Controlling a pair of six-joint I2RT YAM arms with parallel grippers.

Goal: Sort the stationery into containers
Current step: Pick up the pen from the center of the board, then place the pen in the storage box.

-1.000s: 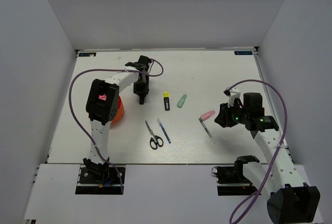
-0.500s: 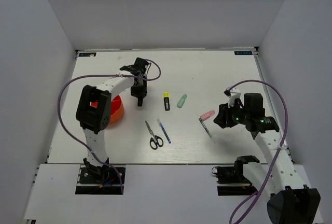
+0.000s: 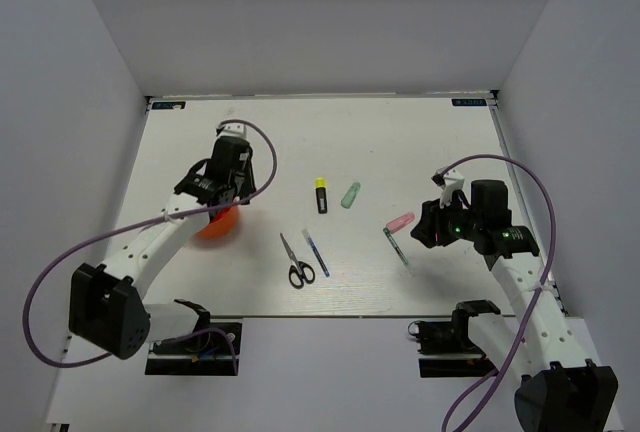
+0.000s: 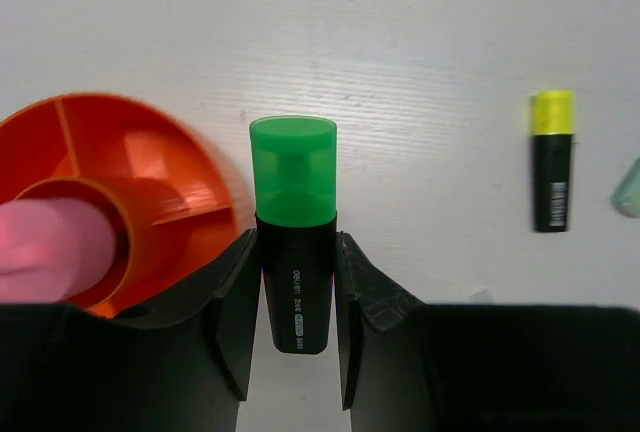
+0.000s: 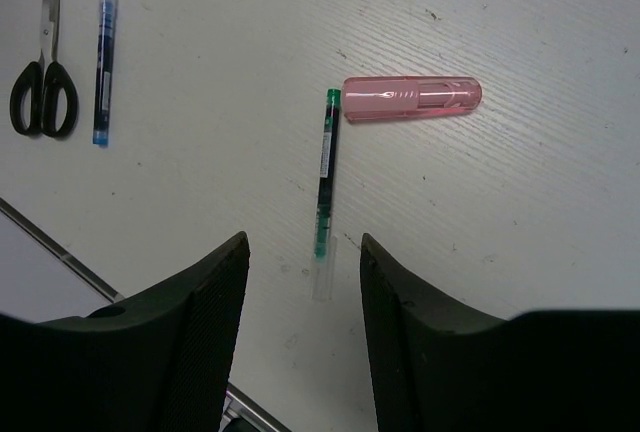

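Left wrist: green-cap marker [image 4: 293,242] clamped btwn jaws, beside cup [image 4: 205,167].

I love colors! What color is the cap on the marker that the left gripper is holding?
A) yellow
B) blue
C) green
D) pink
C: the left wrist view shows the left gripper shut on a black marker with a bright green cap.

The left gripper [image 3: 229,197] was held over the far rim of a round red-orange plastic cup [image 3: 212,227]. Well to its right lay a yellow-capped black marker [image 3: 321,195] and a pale green highlighter [image 3: 350,195]. Just left of the right gripper [image 3: 428,227] were seen a pink highlighter [image 3: 400,222] and a clear pen [image 3: 398,249]. Farther left lay black-handled scissors [image 3: 296,262] and a slim blue pen [image 3: 315,252].
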